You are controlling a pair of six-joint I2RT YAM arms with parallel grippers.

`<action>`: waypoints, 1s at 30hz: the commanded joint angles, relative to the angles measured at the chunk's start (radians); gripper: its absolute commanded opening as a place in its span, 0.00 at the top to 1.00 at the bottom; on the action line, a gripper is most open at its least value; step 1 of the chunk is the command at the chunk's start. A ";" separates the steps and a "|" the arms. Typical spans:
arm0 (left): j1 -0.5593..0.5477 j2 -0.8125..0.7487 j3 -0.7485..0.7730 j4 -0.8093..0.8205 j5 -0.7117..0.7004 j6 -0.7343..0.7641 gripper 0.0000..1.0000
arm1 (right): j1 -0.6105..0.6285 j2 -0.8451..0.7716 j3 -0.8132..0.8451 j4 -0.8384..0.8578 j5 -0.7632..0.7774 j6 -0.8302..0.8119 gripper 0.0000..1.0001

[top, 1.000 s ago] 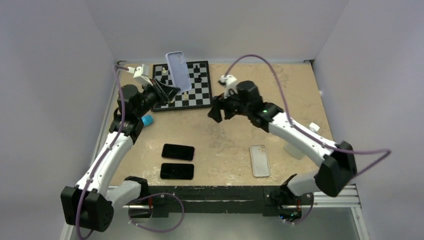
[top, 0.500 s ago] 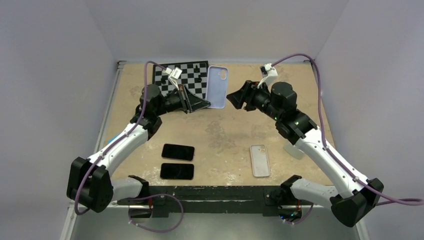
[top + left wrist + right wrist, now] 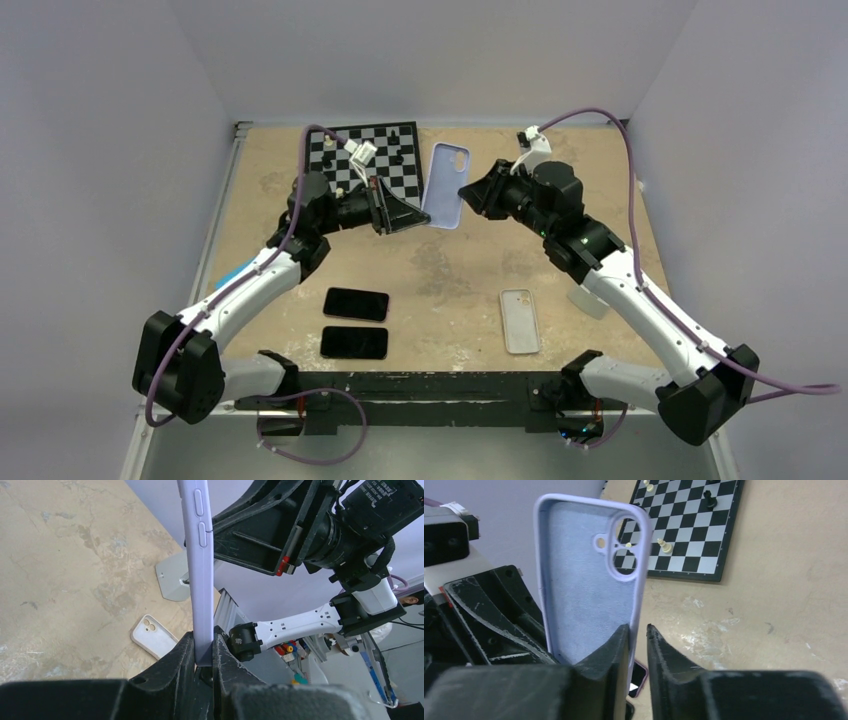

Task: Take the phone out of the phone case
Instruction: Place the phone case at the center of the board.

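- Above the table [image 3: 450, 275], the left gripper [image 3: 202, 647] pinches the lilac phone case [image 3: 199, 580] by one end.
- The right gripper [image 3: 638, 632] has its fingers squeezing the case's side wall.

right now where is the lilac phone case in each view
top external: lilac case, upper centre
left wrist: case edge-on, upright, centre
right wrist: case, inside facing camera, left of centre
landmark: left hand clamping its end
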 commanded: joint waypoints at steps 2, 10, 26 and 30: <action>-0.014 0.005 0.051 0.025 0.025 0.027 0.95 | -0.002 0.004 0.030 0.026 0.007 -0.058 1.00; -0.009 -0.057 0.120 -0.381 -0.252 0.210 0.00 | -0.002 -0.041 -0.011 -0.081 0.106 -0.166 1.00; 0.094 -0.250 0.091 -0.543 -0.601 0.306 0.00 | -0.003 0.042 -0.156 -0.643 0.167 -0.141 1.00; 0.094 -0.245 0.089 -0.537 -0.591 0.306 0.00 | -0.003 0.056 -0.143 -0.772 0.222 -0.073 1.00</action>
